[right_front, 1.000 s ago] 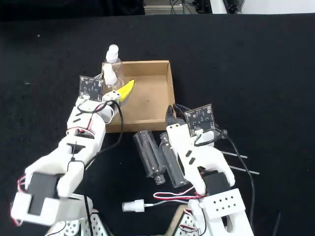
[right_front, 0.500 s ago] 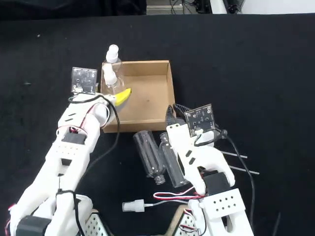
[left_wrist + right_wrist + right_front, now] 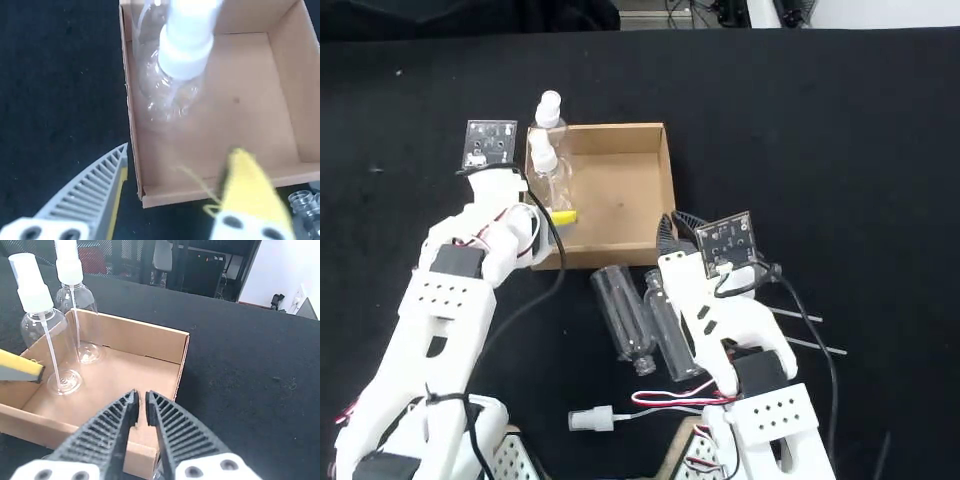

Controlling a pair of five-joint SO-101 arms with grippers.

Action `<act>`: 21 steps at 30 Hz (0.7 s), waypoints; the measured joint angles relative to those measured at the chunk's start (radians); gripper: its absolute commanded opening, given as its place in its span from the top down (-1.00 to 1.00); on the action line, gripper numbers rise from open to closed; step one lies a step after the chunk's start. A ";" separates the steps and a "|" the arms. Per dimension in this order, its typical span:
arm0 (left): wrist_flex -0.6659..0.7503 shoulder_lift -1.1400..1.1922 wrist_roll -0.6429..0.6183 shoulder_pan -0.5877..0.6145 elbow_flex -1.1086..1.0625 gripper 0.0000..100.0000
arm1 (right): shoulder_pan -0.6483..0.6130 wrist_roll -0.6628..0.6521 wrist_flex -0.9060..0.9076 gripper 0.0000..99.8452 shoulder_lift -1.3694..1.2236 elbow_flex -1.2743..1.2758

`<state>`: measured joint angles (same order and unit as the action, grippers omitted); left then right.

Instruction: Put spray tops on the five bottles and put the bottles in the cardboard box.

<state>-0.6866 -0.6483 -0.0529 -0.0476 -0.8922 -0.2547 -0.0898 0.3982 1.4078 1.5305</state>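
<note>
High view: the cardboard box point(image 3: 620, 205) sits mid-table, open side up. Two bottles already fitted with spray tops stand upright in its far-left corner, the far capped bottle point(image 3: 551, 122) touching the far wall and the near capped bottle point(image 3: 553, 178) just beside it against the left wall. Packing them tight into one corner leaves most of the floor bare, probably for the bottles yet to come.

The left gripper point(image 3: 552, 214) straddles the box's left wall on the near side of the near capped bottle. Its fingers are spread apart, the yellow finger point(image 3: 250, 185) inside the box and the grey finger point(image 3: 95, 195) outside, and they grip nothing. The bottle stands free on its own base.

The right gripper point(image 3: 141, 395) hangs over the box's near-right corner with its fingers drawn almost together on nothing.

Just near of the box, the left uncapped bottle point(image 3: 623, 310) and the right uncapped bottle point(image 3: 665, 320) lie on their sides, touching, the left one's open neck pointing near, the right one's pointing far. A loose spray top point(image 3: 592, 418) lies nearer again, between the arm bases. Fitting a top should require one arm to hold the bottle steady while the other fits it.
</note>
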 measured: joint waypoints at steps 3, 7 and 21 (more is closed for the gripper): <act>0.028 0.003 -0.052 0.000 0.000 0.90 | 0.000 0.000 0.000 0.96 0.000 0.000; 0.040 0.003 -0.066 -0.005 0.000 0.91 | 0.000 0.000 0.000 0.96 0.000 0.000; 0.080 0.256 -0.034 -0.048 0.112 0.91 | 0.000 0.000 0.000 0.96 0.000 0.000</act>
<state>-0.6068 -0.3920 -0.0867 -0.0951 -0.7802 -0.2547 -0.0898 0.3982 1.4078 1.5305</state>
